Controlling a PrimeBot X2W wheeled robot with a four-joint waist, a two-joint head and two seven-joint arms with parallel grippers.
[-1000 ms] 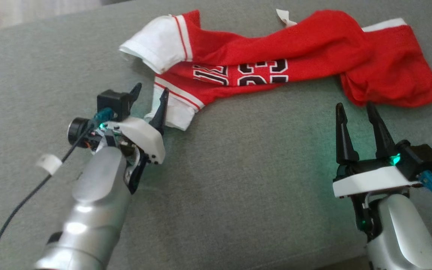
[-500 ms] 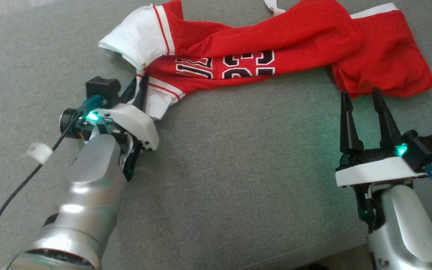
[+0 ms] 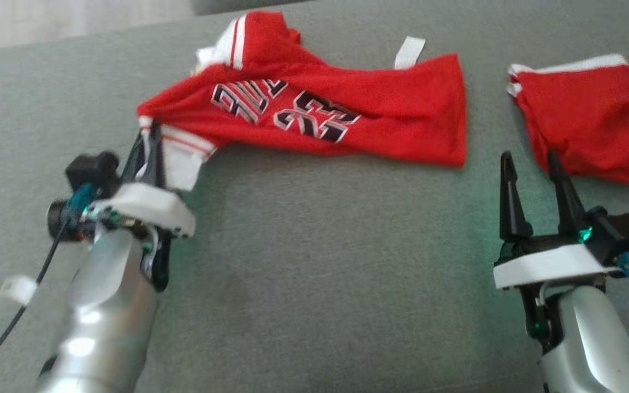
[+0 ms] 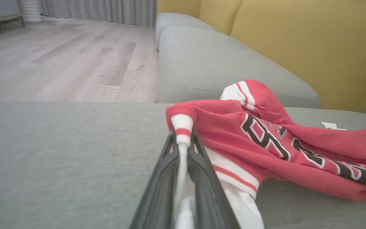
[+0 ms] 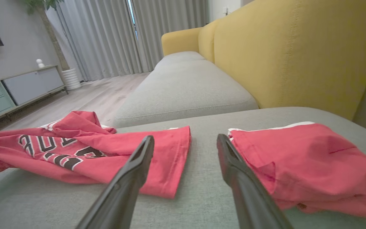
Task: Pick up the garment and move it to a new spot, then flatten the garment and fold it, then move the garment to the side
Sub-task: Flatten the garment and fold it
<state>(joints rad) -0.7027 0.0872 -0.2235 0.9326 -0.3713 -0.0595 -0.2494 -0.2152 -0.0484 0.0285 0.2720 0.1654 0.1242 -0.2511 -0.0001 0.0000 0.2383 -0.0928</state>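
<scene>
A red jersey garment (image 3: pixel 314 117) with black-and-white lettering and white striped trim lies crumpled across the grey cushion (image 3: pixel 314 273). My left gripper (image 3: pixel 149 143) is shut on its white-trimmed edge at the garment's left end; in the left wrist view the trim (image 4: pixel 182 128) is pinched between the dark fingers, and the garment (image 4: pixel 265 140) trails off to the right. My right gripper (image 3: pixel 530 164) stands open and empty, its fingertips just short of a separate red piece (image 3: pixel 587 128). In the right wrist view that gripper (image 5: pixel 184 141) points at the gap between the garment (image 5: pixel 106 149) and the red piece (image 5: pixel 307 162).
The grey cushion's left edge drops to a pale wooden floor (image 4: pixel 59 60). A yellow sofa back (image 5: pixel 281 54) rises behind the cushions. A second grey seat cushion (image 5: pixel 183 89) lies beyond. A cabinet (image 5: pixel 14 90) and curtains (image 5: pixel 122 35) stand far off.
My left gripper closed on the garment's white trim and pulled it left, dragging the jersey apart from the red piece on the right. The right gripper stayed open.
</scene>
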